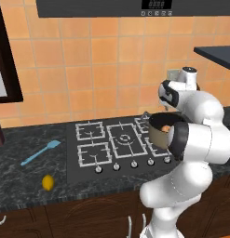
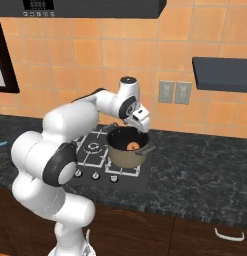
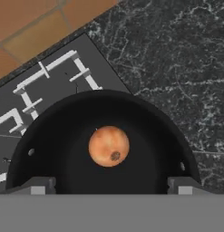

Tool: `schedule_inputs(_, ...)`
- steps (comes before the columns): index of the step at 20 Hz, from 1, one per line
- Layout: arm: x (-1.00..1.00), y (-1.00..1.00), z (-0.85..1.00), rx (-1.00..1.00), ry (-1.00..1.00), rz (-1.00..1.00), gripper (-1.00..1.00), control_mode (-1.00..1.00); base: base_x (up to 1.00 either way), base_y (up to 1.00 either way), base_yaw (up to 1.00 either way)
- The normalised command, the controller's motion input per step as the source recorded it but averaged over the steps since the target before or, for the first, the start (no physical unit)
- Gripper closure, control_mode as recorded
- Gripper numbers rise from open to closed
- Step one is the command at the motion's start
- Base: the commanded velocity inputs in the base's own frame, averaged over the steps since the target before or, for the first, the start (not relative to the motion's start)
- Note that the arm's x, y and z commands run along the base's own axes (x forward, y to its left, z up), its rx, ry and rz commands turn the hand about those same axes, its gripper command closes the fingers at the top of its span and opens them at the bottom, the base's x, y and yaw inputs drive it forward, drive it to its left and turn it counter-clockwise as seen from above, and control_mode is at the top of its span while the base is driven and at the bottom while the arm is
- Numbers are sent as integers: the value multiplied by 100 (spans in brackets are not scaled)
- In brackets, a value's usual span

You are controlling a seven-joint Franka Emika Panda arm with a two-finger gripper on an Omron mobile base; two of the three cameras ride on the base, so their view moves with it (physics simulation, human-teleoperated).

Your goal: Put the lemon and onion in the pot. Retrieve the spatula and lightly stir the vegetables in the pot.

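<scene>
The round orange-brown onion (image 3: pixel 109 146) lies on the dark bottom of the tan pot (image 2: pixel 126 156), which stands on the right-hand side of the cooktop. My gripper (image 3: pixel 111 186) hangs open straight above the pot's mouth, its fingers wide apart and holding nothing. From the left base the onion (image 1: pixel 166 128) peeks over the pot (image 1: pixel 157 135) rim, partly behind my arm. The yellow lemon (image 1: pixel 48 182) rests on the dark counter near its front edge, left of the stove. The light-blue spatula (image 1: pixel 40 152) lies on the counter a little behind the lemon, blade toward the stove.
A black cooktop (image 1: pixel 116 144) with several burners and a row of knobs fills the counter's middle. Dark marble counter (image 2: pixel 195 170) stretches to the pot's right. Wall outlets (image 2: pixel 175 92) and a dark shelf (image 2: pixel 220 72) sit above it.
</scene>
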Motion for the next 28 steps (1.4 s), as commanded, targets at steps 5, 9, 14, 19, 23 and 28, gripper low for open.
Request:
schedule_inputs(5, -78, 86, 29, -2, 0, 19, -100, -100, 0, 0, 0)
schedule_inputs(9, -54, 100, 10, -1, 7, 31, -100, -100, 0, 0, 0)
schedule_inputs(14, -40, 100, 30, 0, 19, 28, -100, -100, 0, 0, 0)
schedule_inputs(19, -43, 100, 12, 0, 15, 30, -100, -100, 0, 0, 0)
schedule_inputs(23, -26, 100, -13, 0, 11, 42, -100, -100, 0, 0, 0)
schedule_inputs(28, -3, 100, -29, 2, 13, 47, -100, -100, 0, 0, 0)
